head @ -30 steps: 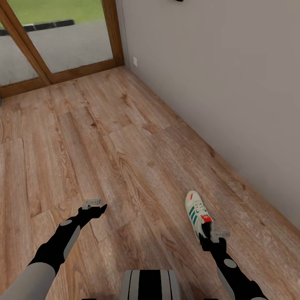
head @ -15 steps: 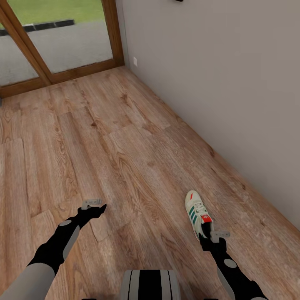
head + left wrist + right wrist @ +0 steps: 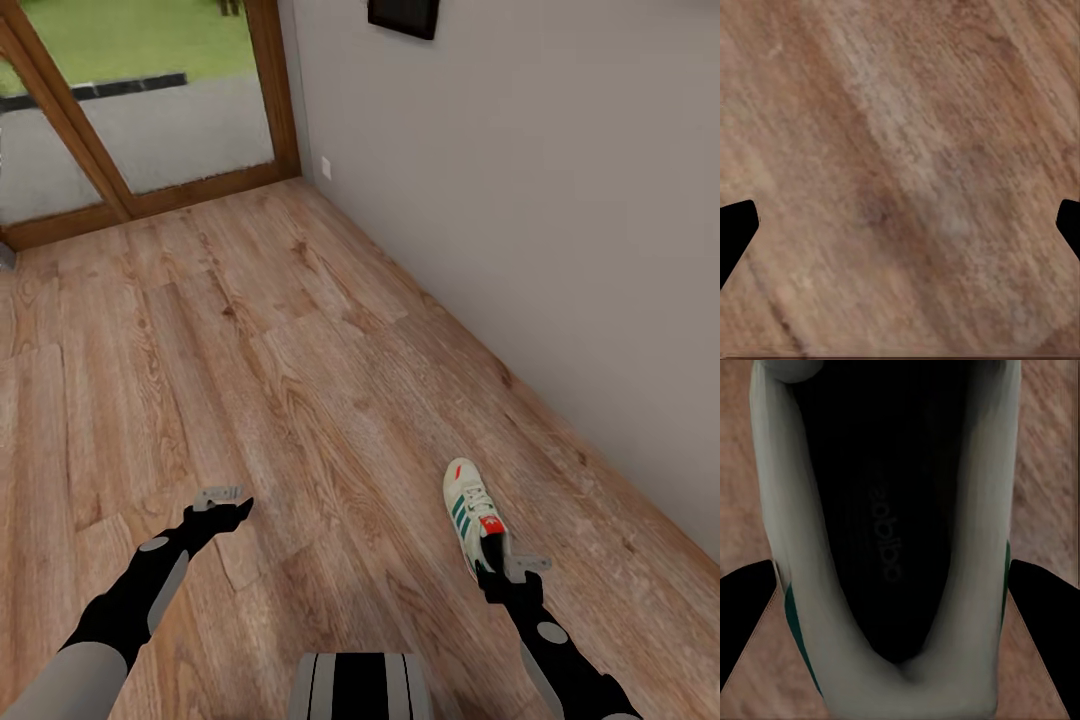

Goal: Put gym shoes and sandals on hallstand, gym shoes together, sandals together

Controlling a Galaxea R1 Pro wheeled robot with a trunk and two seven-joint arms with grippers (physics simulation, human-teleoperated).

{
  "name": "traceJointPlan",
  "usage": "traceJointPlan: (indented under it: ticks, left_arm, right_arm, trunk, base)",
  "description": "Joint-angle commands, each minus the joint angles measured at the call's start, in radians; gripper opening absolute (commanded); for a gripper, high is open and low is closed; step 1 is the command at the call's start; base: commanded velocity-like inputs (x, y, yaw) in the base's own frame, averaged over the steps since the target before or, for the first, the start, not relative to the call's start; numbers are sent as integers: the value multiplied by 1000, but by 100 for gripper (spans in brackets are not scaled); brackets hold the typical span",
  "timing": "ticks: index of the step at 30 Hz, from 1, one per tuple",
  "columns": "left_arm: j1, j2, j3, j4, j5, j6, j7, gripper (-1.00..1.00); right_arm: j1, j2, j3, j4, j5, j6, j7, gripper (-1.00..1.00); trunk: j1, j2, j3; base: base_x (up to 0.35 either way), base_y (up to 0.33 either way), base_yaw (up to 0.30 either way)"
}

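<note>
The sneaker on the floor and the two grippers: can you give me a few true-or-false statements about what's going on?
1. One gym shoe shows on the wooden corridor floor. True.
2. The shoe lies by the left gripper. False: it is at the right gripper, near the grey wall.
3. The left gripper holds a sandal. False: its fingers are spread over bare floor.
4. The right wrist view looks into the shoe's dark opening. True.
5. The shoe has blue stripes. False: teal-green.

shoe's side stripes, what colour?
Teal-green, on the white gym shoe; clearest in the head view.
</note>
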State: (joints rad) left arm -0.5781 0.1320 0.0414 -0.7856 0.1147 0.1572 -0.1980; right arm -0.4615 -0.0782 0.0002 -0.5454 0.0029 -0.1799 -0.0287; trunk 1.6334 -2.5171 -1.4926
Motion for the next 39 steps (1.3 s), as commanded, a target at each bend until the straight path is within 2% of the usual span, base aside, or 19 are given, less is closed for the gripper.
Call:
traceJointPlan:
  ticks: [1, 6, 13, 16, 17, 21, 23, 25, 26, 27, 28, 39]
  left_arm:
    - [8, 0, 3, -1, 10, 8, -4, 100]
    - [39, 3, 6, 5, 11, -4, -1, 100]
    - [106, 12, 8, 11, 11, -83, 7, 100]
    - [186, 22, 17, 14, 12, -127, 12, 100]
    - [223, 23, 32, 21, 12, -168, 16, 100]
    - [262, 23, 51, 53, 13, -249, 18, 100]
    - [279, 23, 59, 111, 14, -315, 18, 100]
    - [287, 24, 71, 219, 16, -403, 18, 100]
    - [288, 24, 75, 243, 16, -421, 18, 100]
    - [291, 24, 98, 395, 18, -555, 19, 100]
    - [291, 23, 101, 419, 18, -577, 19, 100]
    - [293, 24, 105, 466, 19, -604, 19, 100]
  right_arm:
    - [0, 0, 1, 1, 1, -3, -2, -100]
    - [0, 0, 1, 2, 1, -4, -2, -100]
    - [0, 0, 1, 2, 2, -4, -2, -100]
    - [0, 0, 1, 1, 2, -4, -2, -100]
    - [0, 0, 1, 1, 1, -5, -2, -100]
    - [0, 0, 1, -1, 1, -5, -2, -100]
    - [0, 0, 1, -1, 2, -6, -3, -100]
    - [3, -2, 1, 2, 3, -7, -3, -100]
    - [5, -2, 1, 2, 3, -7, -3, -100]
    - [38, -3, 1, 1, 3, -28, -4, -100]
    - [51, -2, 1, 2, 4, -49, -4, -100]
    - [150, -2, 1, 3, 54, -120, -5, -100]
  trunk:
    - [-1, 0, 3]
    - [-3, 1, 23]
    - [-6, 3, 50]
    - [-7, 4, 61]
    - [-8, 4, 65]
    - [-10, 5, 81]
    - [-10, 5, 88]
    - [-11, 6, 97]
    - [-12, 6, 102]
    - [-12, 6, 107]
    - [-13, 6, 112]
    - [-18, 9, 172]
  base:
    - [0, 0, 0]
    - [0, 0, 0]
    - [0, 0, 0]
    - [0, 0, 0]
    - [0, 0, 0]
    - [0, 0, 0]
    - [0, 0, 0]
    - [0, 0, -2]
    - [0, 0, -12]
    - [0, 0, -57]
    - [0, 0, -62]
    - [0, 0, -68]
